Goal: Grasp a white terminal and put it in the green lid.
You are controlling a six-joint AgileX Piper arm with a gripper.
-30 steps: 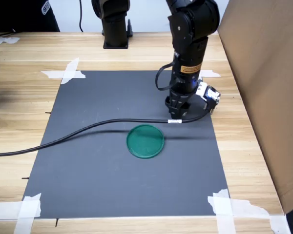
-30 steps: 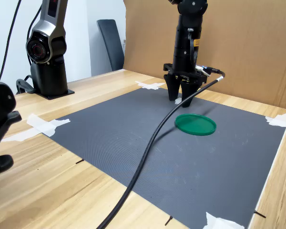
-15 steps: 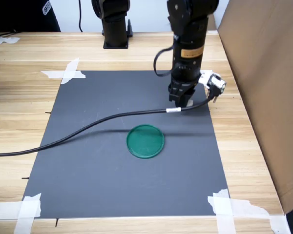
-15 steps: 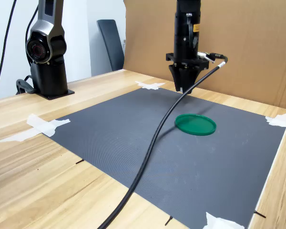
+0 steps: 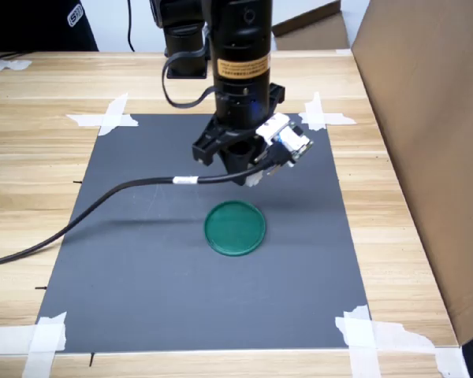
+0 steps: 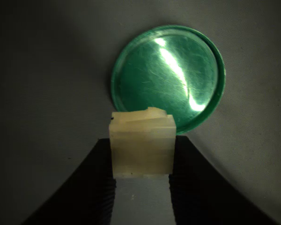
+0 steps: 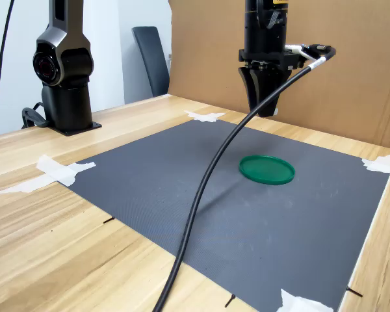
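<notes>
While the gripper (image 6: 141, 180) hangs above the dark mat (image 5: 142, 260), its jaws pinch the white terminal (image 6: 142, 143) between them (clear in the wrist view). Empty, the green lid (image 5: 235, 227) lies flat on the mat, apart from the gripper. A black cable (image 5: 102, 202) trails across the mat and desk (image 5: 31, 165).

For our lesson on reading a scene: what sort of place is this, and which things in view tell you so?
Probably a robotics lab bench: a dark mat taped at its corners to a wooden table, a second robot base standing by, and a cardboard screen behind.
</notes>
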